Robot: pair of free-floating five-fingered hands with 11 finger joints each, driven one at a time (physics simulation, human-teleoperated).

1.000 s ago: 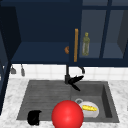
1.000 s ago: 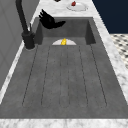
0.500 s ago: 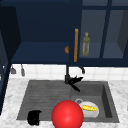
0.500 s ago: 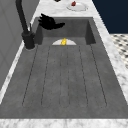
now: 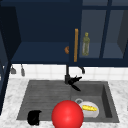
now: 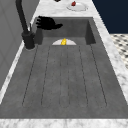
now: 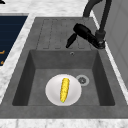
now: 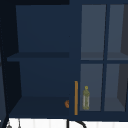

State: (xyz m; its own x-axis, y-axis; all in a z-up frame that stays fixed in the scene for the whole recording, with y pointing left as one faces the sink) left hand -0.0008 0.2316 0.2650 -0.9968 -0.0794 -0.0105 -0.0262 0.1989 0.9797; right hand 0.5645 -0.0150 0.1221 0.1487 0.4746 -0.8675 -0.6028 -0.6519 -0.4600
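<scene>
My right hand (image 5: 74, 82) has moved slightly: it hovers by the faucet (image 5: 67, 75), fingers straight, holding nothing; corn (image 5: 89, 108) lies at five o'clock; my left hand (image 5: 34, 117) idles, curled.

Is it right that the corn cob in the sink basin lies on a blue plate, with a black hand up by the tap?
Not quite: the plate is white, not blue, as the right side view shows. The corn cob does lie on it in the sink basin, and the right hand is by the tap.
</scene>
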